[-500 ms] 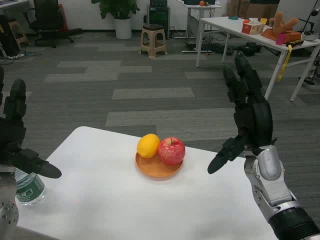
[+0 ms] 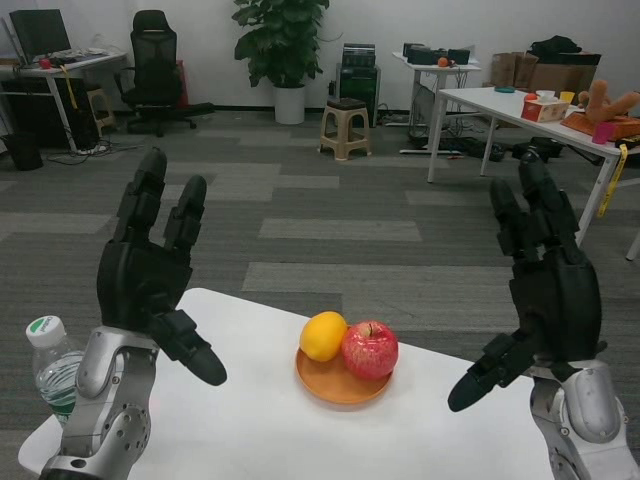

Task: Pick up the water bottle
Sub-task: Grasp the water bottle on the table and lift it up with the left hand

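Head view: left hand [image 2: 150, 275] and right hand [image 2: 545, 290] raised, fingers spread, empty; water bottle [image 2: 52, 368] untouched.

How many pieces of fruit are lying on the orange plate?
2. An orange fruit lies on the left side of the plate, and a red apple sits beside it on the right, touching it. No other fruit shows on the plate.

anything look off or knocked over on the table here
Nothing is spilled or tipped. The bottle stands upright, capped, close to the table's left edge, partly hidden behind the left hand's forearm. The orange and apple sit on their plate. Both hands hold nothing; right hand raised.
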You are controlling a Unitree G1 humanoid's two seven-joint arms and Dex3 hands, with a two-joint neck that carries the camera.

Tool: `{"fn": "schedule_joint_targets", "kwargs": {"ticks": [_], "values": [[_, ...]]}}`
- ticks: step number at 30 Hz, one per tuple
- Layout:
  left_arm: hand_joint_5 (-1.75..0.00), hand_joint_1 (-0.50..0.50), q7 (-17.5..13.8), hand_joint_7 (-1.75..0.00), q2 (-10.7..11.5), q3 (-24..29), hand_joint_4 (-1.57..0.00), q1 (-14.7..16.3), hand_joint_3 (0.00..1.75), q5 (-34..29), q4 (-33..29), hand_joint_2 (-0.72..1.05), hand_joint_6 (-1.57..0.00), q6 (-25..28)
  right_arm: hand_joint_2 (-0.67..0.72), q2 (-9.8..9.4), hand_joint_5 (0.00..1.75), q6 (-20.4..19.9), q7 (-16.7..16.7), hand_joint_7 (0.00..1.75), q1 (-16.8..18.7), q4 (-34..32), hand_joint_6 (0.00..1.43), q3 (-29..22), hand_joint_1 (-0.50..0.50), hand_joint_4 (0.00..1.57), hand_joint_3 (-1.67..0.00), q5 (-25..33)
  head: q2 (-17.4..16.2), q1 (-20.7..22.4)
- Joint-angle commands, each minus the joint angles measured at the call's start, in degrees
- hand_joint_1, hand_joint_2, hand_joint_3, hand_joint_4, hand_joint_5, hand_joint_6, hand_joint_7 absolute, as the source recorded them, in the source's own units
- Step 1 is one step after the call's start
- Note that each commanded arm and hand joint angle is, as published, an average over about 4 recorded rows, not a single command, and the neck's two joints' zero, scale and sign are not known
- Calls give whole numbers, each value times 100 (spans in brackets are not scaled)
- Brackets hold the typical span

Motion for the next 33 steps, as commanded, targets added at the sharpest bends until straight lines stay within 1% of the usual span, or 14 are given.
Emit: {"fn": "schedule_joint_targets", "kwargs": {"ticks": [1, 4, 6, 9, 12, 13, 14, 18, 20, 23, 26, 30, 32, 33], "values": [[-10, -50, 24, 0, 58, 36, 0, 6, 0, -22, -37, -72, 0, -2, 61, -39, 0, 4, -17, 0, -23, -6, 0, -17, -20, 0, 0, 24, -55, 4], [-10, -50, 24, 0, 58, 36, 0, 6, 4, -22, -37, -72, 0, -2, 63, -39, 0, 4, -17, 0, -29, -6, 0, -17, -20, 0, 0, 24, -153, 43], [-10, -50, 24, 0, 58, 36, 0, 6, 9, -22, -33, -72, 0, -2, 66, -39, 0, 4, -17, 0, -27, -2, 0, -22, -18, 0, 0, 24, -251, 111], [-10, -50, 24, 0, 58, 36, 0, 6, 4, -22, -28, -72, 0, -2, 65, -39, 0, 4, -17, 0, -23, 3, 0, -26, -17, 0, 0, 24, -347, 220], [-10, -50, 24, 0, 58, 36, 0, 6, 4, -22, -28, -72, 0, -2, 63, -39, 0, 4, -17, 0, -23, 12, 0, -22, -17, 0, 0, 24, -489, 432], [-10, -50, 24, 0, 58, 36, 0, 6, 7, -22, -28, -72, 0, -2, 63, -39, 0, 4, -17, 0, -23, 16, 0, -22, -18, 0, 0, 24, -580, 578], [-10, -50, 24, 0, 58, 31, 0, 6, 7, -20, -28, -72, 0, -2, 63, -41, 0, 4, -17, 0, -23, 18, 0, -24, -19, 0, 0, 24, -573, 575], [-10, -50, 31, 0, 58, 25, 0, 15, 2, -13, -35, -72, 0, -2, 63, -43, 0, 4, -17, 0, -23, 29, 0, -33, -17, 0, 0, 24, -834, 1060], [-10, -50, 35, 0, 58, 29, 0, 24, 7, -13, -52, -72, 0, 0, 61, -45, 0, 4, -17, 0, -23, 40, 0, -35, -18, 0, 0, 24, -891, 1211], [-10, -50, 42, 0, 62, 40, 0, 41, 4, -9, -94, -72, 0, 7, 66, -43, 0, 4, -17, 0, -23, 64, 0, -35, -19, 0, 0, 24, -907, 1357], [-10, -50, 49, 0, 67, 69, 0, 85, 7, 4, -171, -72, 0, 14, 63, -39, 0, 4, -17, 0, -23, 84, 0, -37, -21, 0, 0, 24, -902, 1583], [-10, -50, 53, 0, 80, 185, 0, 153, 0, 20, -290, -72, 0, 40, 66, -39, 0, 4, -17, 0, -23, 126, 0, -37, -20, 0, 0, 24, -864, 1855], [-10, -50, 57, 0, 84, 291, 0, 202, 0, 35, -360, -72, 0, 42, 66, -36, 0, 4, -15, 0, -25, 165, 0, -33, -18, 0, 0, 24, -866, 2121], [-10, -50, 60, 0, 84, 352, 0, 230, 0, 44, -397, -72, 0, 42, 66, -34, 0, 4, -13, 0, -27, 187, 0, -31, -17, 0, 0, 24, -862, 2389]]}}
